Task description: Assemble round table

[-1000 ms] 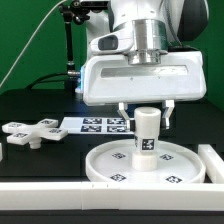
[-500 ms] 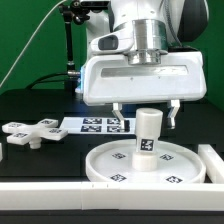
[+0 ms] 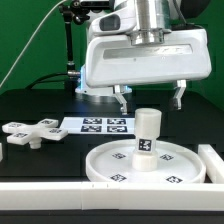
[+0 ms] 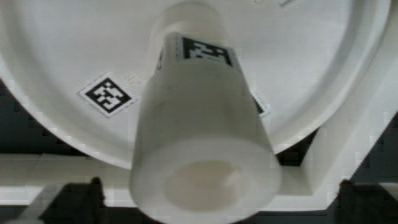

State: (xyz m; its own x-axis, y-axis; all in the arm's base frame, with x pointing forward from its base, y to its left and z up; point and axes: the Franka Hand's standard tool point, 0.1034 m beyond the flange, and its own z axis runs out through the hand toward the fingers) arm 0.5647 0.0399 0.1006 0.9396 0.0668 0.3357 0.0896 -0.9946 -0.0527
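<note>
The short cylinder post (image 3: 147, 131) stands upright in the middle of the large rimmed round disc (image 3: 110, 165), tag facing front. My gripper (image 3: 150, 97) hangs open just above the post, its two fingers spread wide to either side and clear of it. In the wrist view the post (image 4: 205, 130) rises straight toward the camera from the disc (image 4: 71, 60), with dark fingertips (image 4: 80, 196) at the edges. The cross-shaped piece (image 3: 30, 130) lies flat on the table at the exterior view's left.
The marker board (image 3: 100, 124) lies behind the disc. A long white bar (image 3: 60, 195) runs along the front edge, with a raised white end (image 3: 212, 160) at the exterior view's right. A black stand (image 3: 70, 50) is at the back.
My gripper let go of the post, opened and rose above it. The post stays standing on the disc.
</note>
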